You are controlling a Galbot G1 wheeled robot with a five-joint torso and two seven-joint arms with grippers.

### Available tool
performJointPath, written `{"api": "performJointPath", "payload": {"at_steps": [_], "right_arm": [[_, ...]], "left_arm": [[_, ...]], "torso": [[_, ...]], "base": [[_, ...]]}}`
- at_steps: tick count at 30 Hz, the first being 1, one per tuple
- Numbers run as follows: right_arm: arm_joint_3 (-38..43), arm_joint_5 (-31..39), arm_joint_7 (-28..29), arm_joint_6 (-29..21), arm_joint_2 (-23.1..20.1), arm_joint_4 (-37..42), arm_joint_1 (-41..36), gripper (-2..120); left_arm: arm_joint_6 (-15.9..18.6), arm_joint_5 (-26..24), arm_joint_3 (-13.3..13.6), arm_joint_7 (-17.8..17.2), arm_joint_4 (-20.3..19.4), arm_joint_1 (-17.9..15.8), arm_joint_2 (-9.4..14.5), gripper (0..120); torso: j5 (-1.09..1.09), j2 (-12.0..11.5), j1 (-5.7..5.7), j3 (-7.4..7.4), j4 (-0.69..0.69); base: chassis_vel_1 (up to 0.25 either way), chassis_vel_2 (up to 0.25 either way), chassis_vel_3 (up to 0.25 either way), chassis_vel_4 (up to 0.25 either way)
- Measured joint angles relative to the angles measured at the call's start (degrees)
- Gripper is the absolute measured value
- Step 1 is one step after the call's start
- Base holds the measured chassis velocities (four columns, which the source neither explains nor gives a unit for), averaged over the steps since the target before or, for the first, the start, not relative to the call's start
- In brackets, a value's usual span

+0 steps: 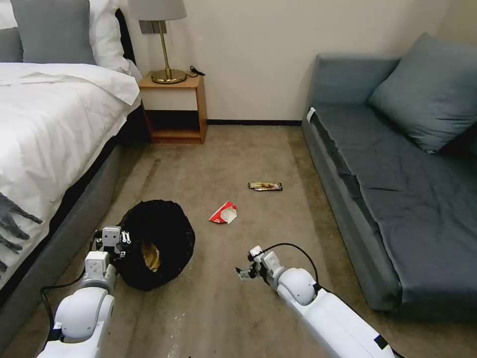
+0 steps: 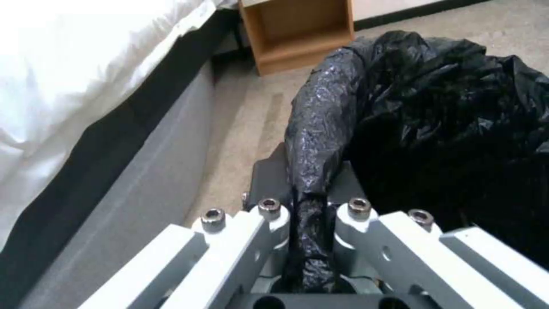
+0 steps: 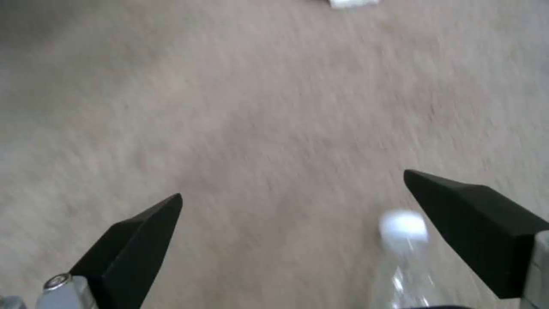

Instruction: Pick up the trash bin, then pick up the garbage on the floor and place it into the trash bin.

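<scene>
The trash bin (image 1: 164, 233), wrapped in a crinkly black liner, hangs tilted beside the bed with its mouth facing me. My left gripper (image 1: 123, 244) is shut on its near rim; the left wrist view shows the liner rim (image 2: 317, 128) pinched between the fingers. Something brown and crumpled (image 1: 150, 255) lies inside. On the carpet lie a red-and-white carton (image 1: 223, 213) and, farther off, a brown-gold snack wrapper (image 1: 265, 186). My right gripper (image 1: 244, 272) hovers low over the carpet, open. A clear bottle (image 3: 403, 253) with a white cap shows close to one finger (image 3: 475, 223).
A bed (image 1: 44, 129) with a grey base runs along the left, and a wooden nightstand (image 1: 174, 107) with a lamp stands at the back. A grey sofa (image 1: 397, 189) lines the right. Open carpet (image 1: 238, 154) lies between them.
</scene>
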Motion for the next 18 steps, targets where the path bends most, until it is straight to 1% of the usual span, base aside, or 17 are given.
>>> {"api": "performJointPath", "payload": {"at_steps": [3, 6, 11, 18], "right_arm": [[0.81, -0.95, 0.03, -0.06, -0.12, -1.03, -0.23, 100], [2.36, -2.22, 0.03, -0.13, 0.24, -3.10, -0.23, 100], [3.94, -2.36, -0.18, -0.16, 0.23, -4.77, -0.39, 100], [5.16, -3.03, -0.45, -0.22, 0.53, -7.26, -0.44, 100]], "left_arm": [[-0.05, 0.04, 0.18, 0.08, 0.25, -0.07, -0.04, 0], [-0.17, 0.47, 0.88, 0.12, 0.78, -0.53, -0.39, 0], [-0.18, 0.81, 2.04, 0.13, 0.96, -1.09, -0.69, 0], [-0.37, 1.02, 2.44, 0.17, 1.41, -1.18, -0.68, 0]], "torso": [[0.00, 0.00, 0.00, 0.00, 0.00], [-0.01, 0.00, 0.00, 0.00, 0.01], [-0.01, 0.00, 0.00, 0.00, 0.00], [0.00, 0.00, 0.00, 0.00, 0.00]], "base": [[0.000, 0.000, 0.000, 0.000], [0.000, 0.000, 0.000, 0.000], [0.000, 0.000, 0.000, 0.000], [0.000, 0.000, 0.000, 0.000]]}}
